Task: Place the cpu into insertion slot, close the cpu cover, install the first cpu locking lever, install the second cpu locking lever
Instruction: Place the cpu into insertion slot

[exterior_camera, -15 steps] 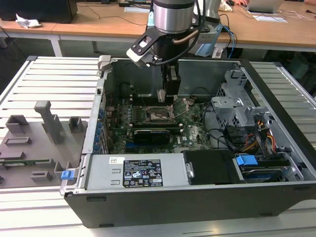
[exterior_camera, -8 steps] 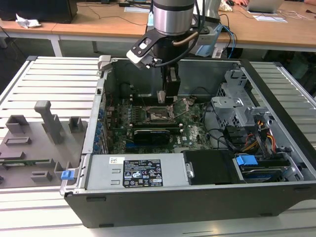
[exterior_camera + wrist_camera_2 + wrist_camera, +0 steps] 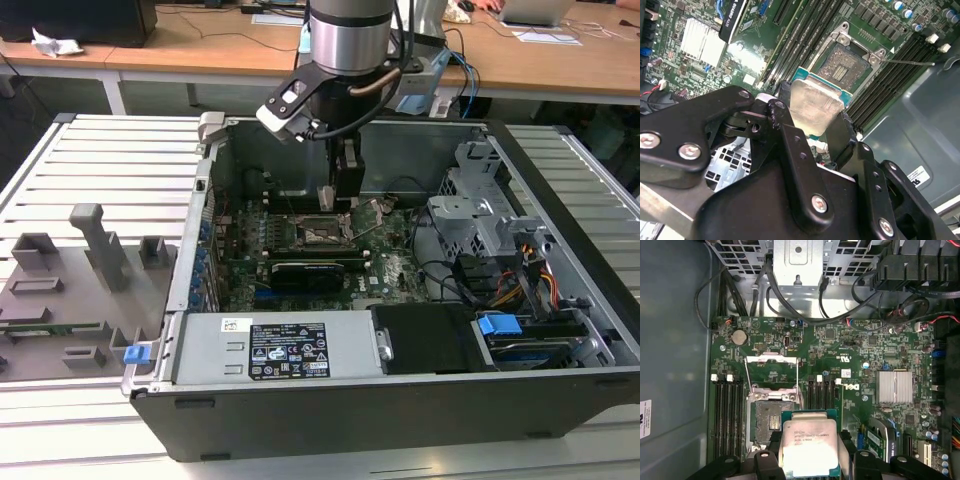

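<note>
- Between the two black fingers (image 3: 790, 140) of the tool (image 3: 815, 117), the cpu (image 3: 815, 102) is clamped by opposite edges, with its pale metal top turned up toward both wrist cameras.
- Held this way, the chip hangs above the green motherboard (image 3: 840, 340) and is not seated. It hangs just off one side of the insertion slot (image 3: 771, 417), overlapping that side's rim in the first wrist view.
- The slot's dark bed of contacts lies bare inside its silvery rim.
- The cpu cover (image 3: 772, 371) is swung open on its hinge at the slot's far edge from the chip, and green board shows through its window.
- One thin locking lever (image 3: 912, 62) sticks out from a corner of the slot, unlatched and clear of the cover.
- Long black memory slots (image 3: 727, 410) flank the socket on both sides, and a ribbed silver heat sink (image 3: 895, 387) sits well apart from it.
- In the exterior view the tool hangs at about twelve o'clock of the slot, close over it.
- At six o'clock of the slot lies a black graphics card (image 3: 310, 272), and further toward six o'clock a labelled grey power supply (image 3: 280, 350).
- A metal drive cage (image 3: 480, 215) stands at three o'clock of the slot.
- All of this sits inside an open computer case (image 3: 350, 415), which rests on a slatted metal counter (image 3: 110, 150).
- Grey fixtures (image 3: 100, 245) stand on the counter at nine o'clock of the case.
</note>
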Controlling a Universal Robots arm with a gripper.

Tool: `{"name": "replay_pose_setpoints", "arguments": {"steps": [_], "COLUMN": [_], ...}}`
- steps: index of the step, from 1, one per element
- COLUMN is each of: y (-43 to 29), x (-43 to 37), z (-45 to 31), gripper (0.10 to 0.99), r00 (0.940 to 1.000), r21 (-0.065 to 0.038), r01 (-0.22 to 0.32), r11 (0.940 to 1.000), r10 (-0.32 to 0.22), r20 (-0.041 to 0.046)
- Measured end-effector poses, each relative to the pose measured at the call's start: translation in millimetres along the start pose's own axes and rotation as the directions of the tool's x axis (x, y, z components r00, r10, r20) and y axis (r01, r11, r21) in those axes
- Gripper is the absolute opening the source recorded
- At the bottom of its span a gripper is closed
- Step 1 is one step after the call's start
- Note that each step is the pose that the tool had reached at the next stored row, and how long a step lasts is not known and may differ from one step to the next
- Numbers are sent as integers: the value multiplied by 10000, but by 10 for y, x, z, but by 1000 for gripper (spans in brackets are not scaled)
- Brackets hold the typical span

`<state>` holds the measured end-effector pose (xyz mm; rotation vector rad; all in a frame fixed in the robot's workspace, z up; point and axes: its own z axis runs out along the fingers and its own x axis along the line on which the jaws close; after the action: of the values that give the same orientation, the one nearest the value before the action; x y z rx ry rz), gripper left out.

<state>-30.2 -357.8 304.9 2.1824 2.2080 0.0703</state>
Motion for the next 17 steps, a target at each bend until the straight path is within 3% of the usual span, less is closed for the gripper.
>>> {"name": "replay_pose_setpoints", "arguments": {"steps": [17], "y": [-5], "x": [-1], "z": [96], "gripper": [525], "r00": [10000], "r21": [0], "r01": [0], "r11": [10000], "r10": [0], "r20": [1]}}
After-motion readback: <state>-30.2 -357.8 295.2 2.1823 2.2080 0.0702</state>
